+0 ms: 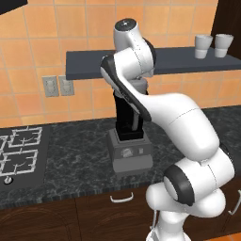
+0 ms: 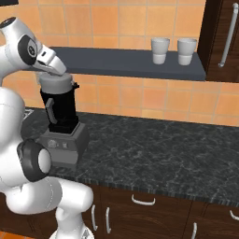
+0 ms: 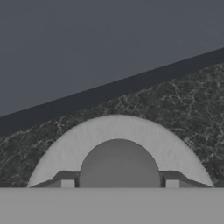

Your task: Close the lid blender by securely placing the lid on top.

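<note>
1. My arm rises from the base, folds at the elbow and reaches forward over the counter [image 2: 154, 149], with the wrist bent so that my hand points down at the top of the blender [image 2: 59, 126].
2. My gripper [image 3: 119, 183] sits directly over the lid [image 3: 118, 131]; in the hand view the raised knob at the lid's centre lies between my two dark fingertips [image 3: 66, 179].
3. The fingertips stand one on each side of the knob, close against it, but I cannot tell whether they are clamped on it or merely beside it.
4. In the right base view the lid [image 2: 55, 83] rests on top of the black jar, level, right under my hand.
5. The blender [image 1: 128, 141] stands upright on the dark marbled counter, its boxy grey base toward the front edge and its dial facing the base cameras; my forearm hides only the upper right part of the jar in the left base view.
6. Count: one blender, one lid.
7. Two white cups [image 2: 159, 50] stand side by side on the dark shelf [image 2: 116, 63] above the counter, well apart from the blender.
8. One stove top [image 1: 21, 150] lies to the left, and two wall outlets [image 1: 57, 86] sit on the tiles under the shelf.
</note>
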